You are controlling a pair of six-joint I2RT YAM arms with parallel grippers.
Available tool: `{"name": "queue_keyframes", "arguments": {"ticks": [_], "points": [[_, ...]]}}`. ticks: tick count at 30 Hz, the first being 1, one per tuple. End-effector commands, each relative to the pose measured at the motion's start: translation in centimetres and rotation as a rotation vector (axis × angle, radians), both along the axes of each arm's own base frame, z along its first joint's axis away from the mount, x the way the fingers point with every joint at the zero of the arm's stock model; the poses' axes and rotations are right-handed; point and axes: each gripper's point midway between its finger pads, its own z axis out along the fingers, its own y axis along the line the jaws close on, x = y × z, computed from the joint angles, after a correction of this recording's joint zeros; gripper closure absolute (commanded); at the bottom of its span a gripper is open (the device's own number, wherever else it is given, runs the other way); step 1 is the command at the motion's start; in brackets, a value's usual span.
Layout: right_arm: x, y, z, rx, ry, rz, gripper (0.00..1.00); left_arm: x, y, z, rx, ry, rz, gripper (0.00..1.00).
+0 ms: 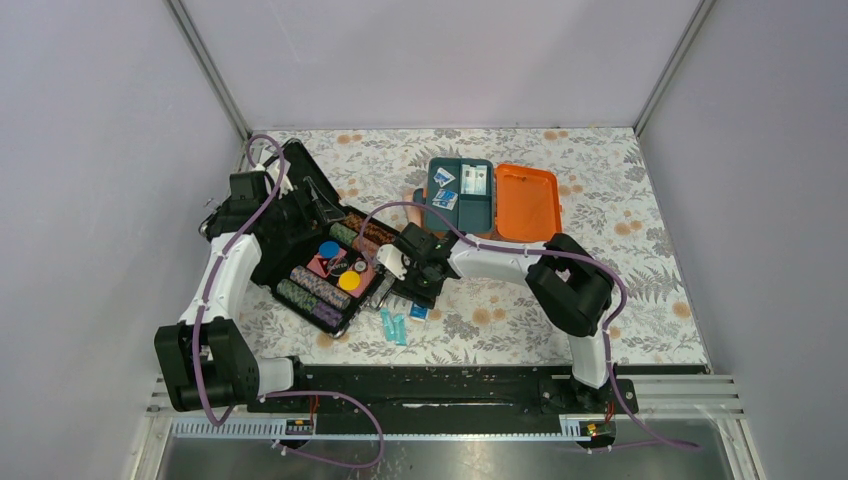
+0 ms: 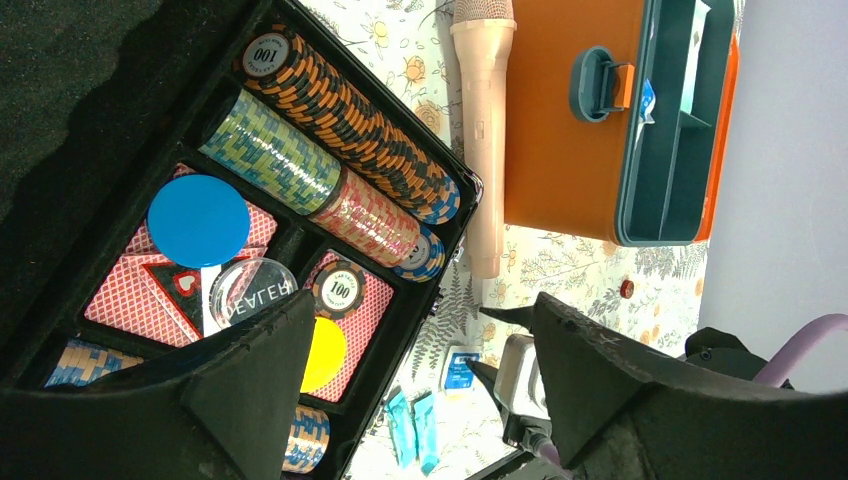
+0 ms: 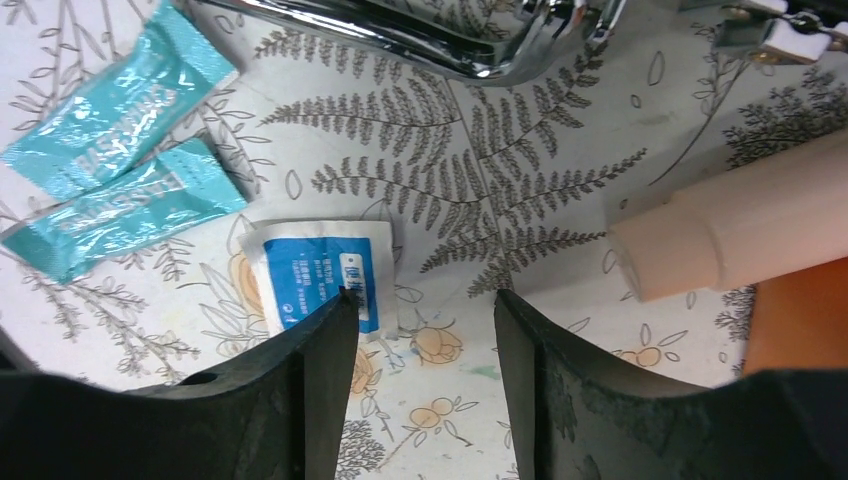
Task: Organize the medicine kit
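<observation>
The medicine kit (image 1: 528, 200) lies open at the back of the table, orange lid flat to the right, dark teal tray (image 1: 460, 195) holding a few small packets. A blue-and-white packet (image 3: 325, 275) rests on the floral cloth. My right gripper (image 3: 422, 300) hangs low beside it, open, its left fingertip at the packet's edge and nothing between the fingers. Two teal sachets (image 3: 120, 160) lie just left of the packet. My left gripper (image 2: 425, 310) is open and empty above the black chip case (image 1: 320, 265).
A beige tube (image 3: 730, 230) lies between the kit and the chip case. The case's chrome edge (image 3: 430, 40) runs close beyond my right fingers. A small red dot (image 2: 627, 289) sits on the cloth near the kit. Grey walls enclose three sides.
</observation>
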Motion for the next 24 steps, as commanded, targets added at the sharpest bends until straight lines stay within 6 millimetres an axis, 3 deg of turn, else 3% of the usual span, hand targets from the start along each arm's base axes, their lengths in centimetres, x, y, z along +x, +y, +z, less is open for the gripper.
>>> {"name": "queue_keyframes", "arguments": {"ticks": [1, 6, 9, 11, 16, 19, 24], "points": [[-1.8, 0.9, 2.6, 0.074, 0.055, -0.008, 0.40, 0.5, -0.2, 2.3, -0.011, -0.086, -0.011, 0.22], [-2.6, 1.1, 2.6, 0.090, 0.092, 0.002, 0.38, 0.3, -0.3, 2.2, -0.008, -0.086, -0.012, 0.22], [-3.3, 0.6, 1.3, 0.038, 0.088, 0.064, 0.23, 0.2, -0.3, 2.1, -0.006, -0.086, -0.012, 0.22], [-3.7, 0.3, 0.2, 0.015, 0.090, 0.095, 0.03, 0.0, -0.3, 2.1, -0.003, -0.084, -0.012, 0.22], [-3.9, 0.1, -2.3, -0.042, 0.049, 0.142, 0.00, -0.2, -0.2, 1.9, 0.001, -0.079, -0.010, 0.22], [-3.8, 0.0, -3.0, -0.059, 0.031, 0.165, 0.16, -0.3, -0.3, 1.7, 0.005, -0.076, -0.011, 0.22], [-3.5, -0.2, -3.6, -0.082, 0.010, 0.189, 0.55, -0.3, -0.2, 1.6, 0.009, -0.081, -0.008, 0.22]]}}
